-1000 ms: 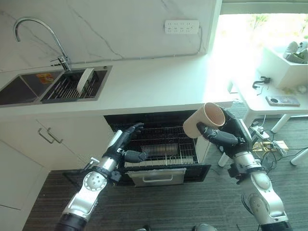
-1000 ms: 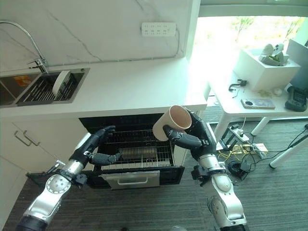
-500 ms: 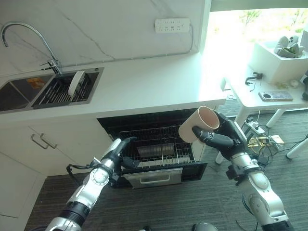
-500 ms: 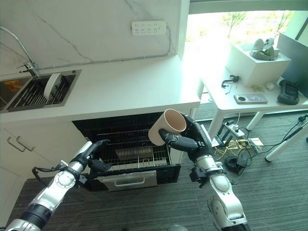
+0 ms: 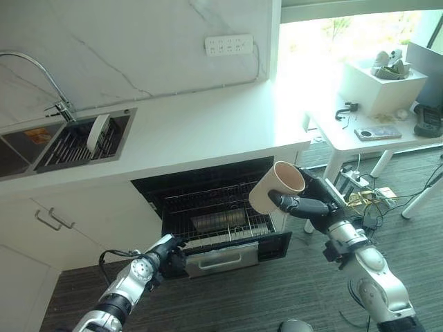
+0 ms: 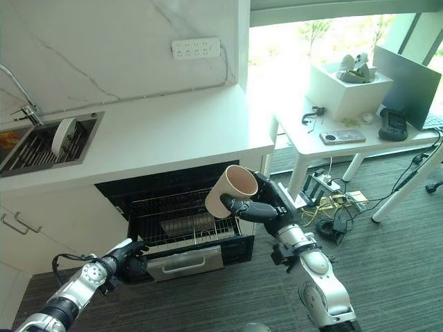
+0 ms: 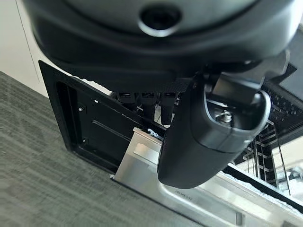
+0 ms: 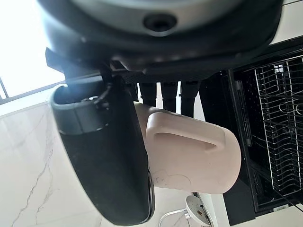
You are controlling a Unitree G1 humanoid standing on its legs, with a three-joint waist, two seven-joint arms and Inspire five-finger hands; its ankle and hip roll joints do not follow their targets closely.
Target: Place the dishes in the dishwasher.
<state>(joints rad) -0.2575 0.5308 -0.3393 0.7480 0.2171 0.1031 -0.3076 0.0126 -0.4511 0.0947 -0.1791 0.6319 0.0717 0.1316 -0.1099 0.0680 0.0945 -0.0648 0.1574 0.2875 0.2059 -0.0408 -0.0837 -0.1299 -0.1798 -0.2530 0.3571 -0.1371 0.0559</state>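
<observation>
A cream mug (image 5: 275, 187) is held tilted in the air, its mouth facing up and to the right, with my right hand (image 5: 315, 205) shut on it; the right wrist view has the fingers and thumb curled round the mug (image 8: 189, 151). It hangs over the right end of the open dishwasher's wire rack (image 5: 214, 211). My left hand (image 5: 165, 252) is low, at the left front corner of the dishwasher's steel front panel (image 7: 156, 170). A white plate (image 5: 97, 133) stands on edge in the sink's rack.
The sink (image 5: 41, 142) and tap (image 5: 41, 72) are at the far left of the white counter (image 5: 208, 124). A cupboard door with a handle (image 5: 52, 220) is left of the dishwasher. A white side table (image 5: 367, 135) and floor cables (image 5: 363, 197) are on the right.
The camera has shifted. My left hand has dropped from the wire rack's top to the left front corner of the steel panel. The right hand still holds the mug, slightly lower.
</observation>
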